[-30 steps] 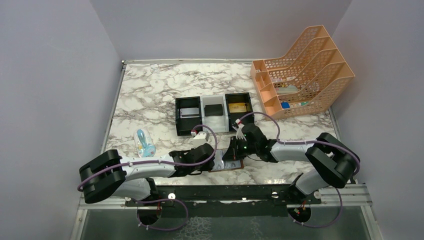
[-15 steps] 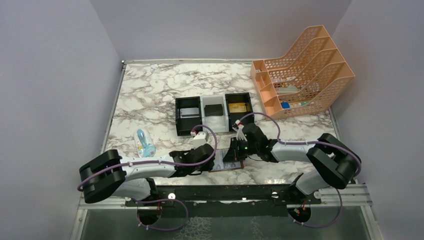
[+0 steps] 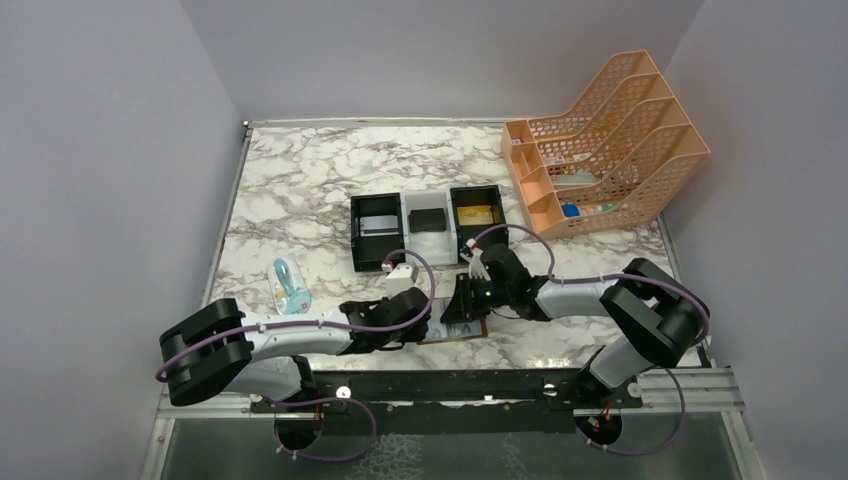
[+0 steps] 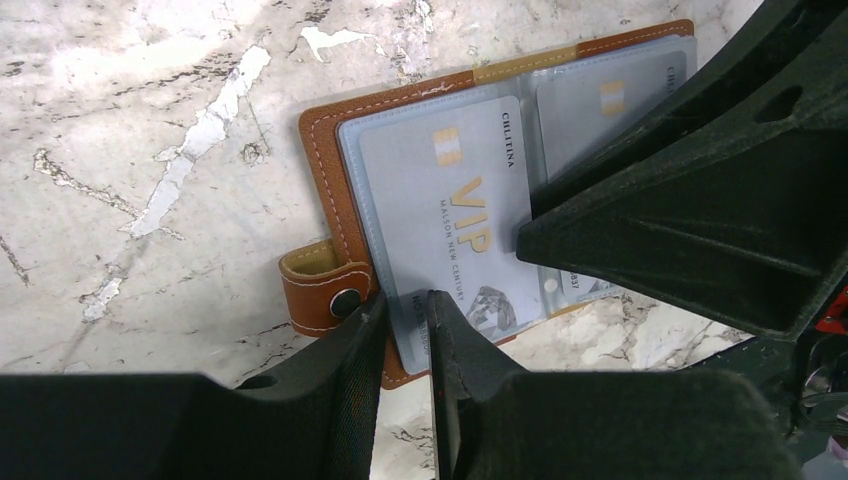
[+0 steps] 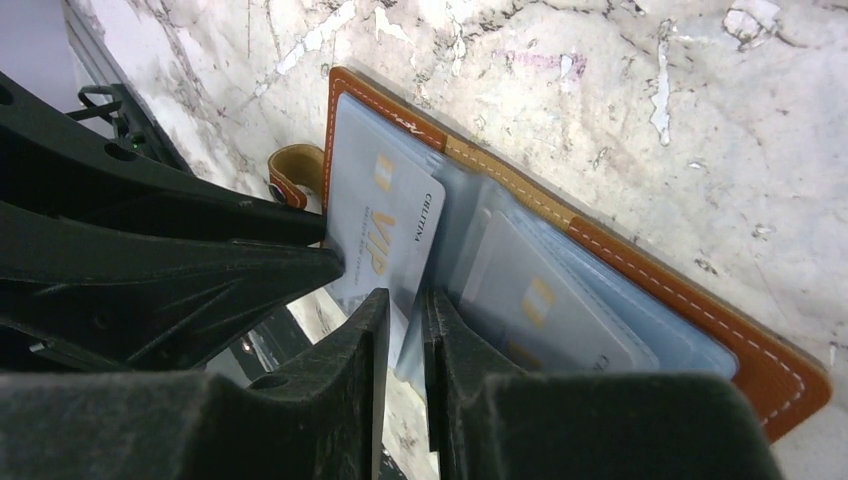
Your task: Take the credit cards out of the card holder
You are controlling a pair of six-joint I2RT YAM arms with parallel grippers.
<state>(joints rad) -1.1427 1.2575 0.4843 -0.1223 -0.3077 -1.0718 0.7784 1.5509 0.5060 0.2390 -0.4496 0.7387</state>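
- The left fingers [image 4: 440, 320] are closed on the near edge of the card holder [image 4: 320, 170], which lies open on the counter [image 4: 150, 150]. Its snap tab [image 4: 322, 290] sits just beside them.
- The right fingers [image 5: 372, 320] stand slightly parted astride a raised pocket leaf [image 5: 455, 230]; I cannot tell whether they grip it.
- The credit cards [image 4: 450, 215] sit inside the pockets, one between the two sets of fingers and another beyond the right fingers.
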